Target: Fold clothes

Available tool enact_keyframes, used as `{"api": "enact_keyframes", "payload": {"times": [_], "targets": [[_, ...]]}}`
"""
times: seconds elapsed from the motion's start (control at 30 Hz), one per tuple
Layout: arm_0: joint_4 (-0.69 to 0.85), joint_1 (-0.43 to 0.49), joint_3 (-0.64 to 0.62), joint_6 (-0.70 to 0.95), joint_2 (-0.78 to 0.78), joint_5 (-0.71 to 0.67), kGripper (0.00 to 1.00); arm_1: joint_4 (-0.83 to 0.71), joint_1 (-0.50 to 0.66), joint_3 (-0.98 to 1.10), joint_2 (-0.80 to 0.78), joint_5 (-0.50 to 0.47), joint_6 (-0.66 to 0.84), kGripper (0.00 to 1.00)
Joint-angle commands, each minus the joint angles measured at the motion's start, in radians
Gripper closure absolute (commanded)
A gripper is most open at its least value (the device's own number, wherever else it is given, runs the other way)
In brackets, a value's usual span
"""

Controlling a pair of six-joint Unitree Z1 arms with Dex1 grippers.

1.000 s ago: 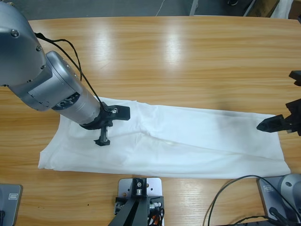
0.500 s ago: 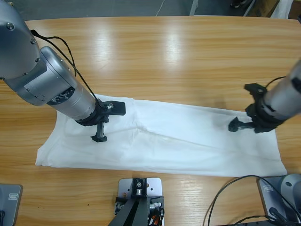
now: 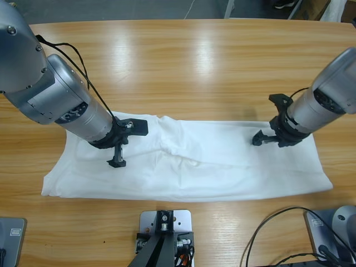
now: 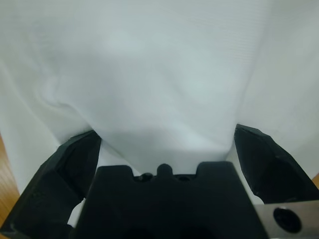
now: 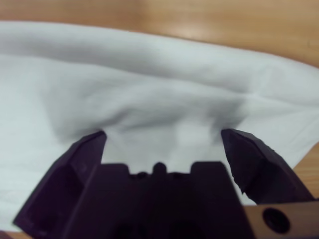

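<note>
A: What is seen to have changed, starting from the table's middle?

B: The T-shirt [image 3: 189,167] is spread in a long band across the middle of the table [image 3: 194,67]. Its right end has been drawn inward, and a ridge has been raised toward its far side near the middle. The right hand [image 3: 266,138], earlier out by the table's right edge, has been brought onto the cloth there. The left hand [image 3: 123,146] is planted on the left part, barely shifted.

A: And the hands themselves?

B: In both wrist views the jaws are seen spread wide with cloth bunched between them; nothing is gripped yet. A slide of the cloth toward the table's far side is judged to be starting.

A: Any writing?

B: No logo, label or lettering can be made out.
</note>
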Motion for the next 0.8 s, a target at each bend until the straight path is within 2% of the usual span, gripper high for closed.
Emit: {"api": "enact_keyframes", "payload": {"times": [0.03, 0.57, 0.8], "targets": [[0.017, 0.126, 0.065, -0.094, 0.107, 0.082, 0.055, -0.030, -0.081, 0.005, 0.154, -0.024, -0.078, 0.054], [0.048, 0.135, 0.009, -0.037, 0.109, 0.083, 0.050, -0.010, -0.151, -0.103, 0.179, -0.030, -0.163, 0.051], [0.059, 0.135, -0.013, -0.046, 0.100, 0.082, 0.050, -0.009, -0.186, -0.140, 0.166, -0.037, -0.246, 0.042]]}}
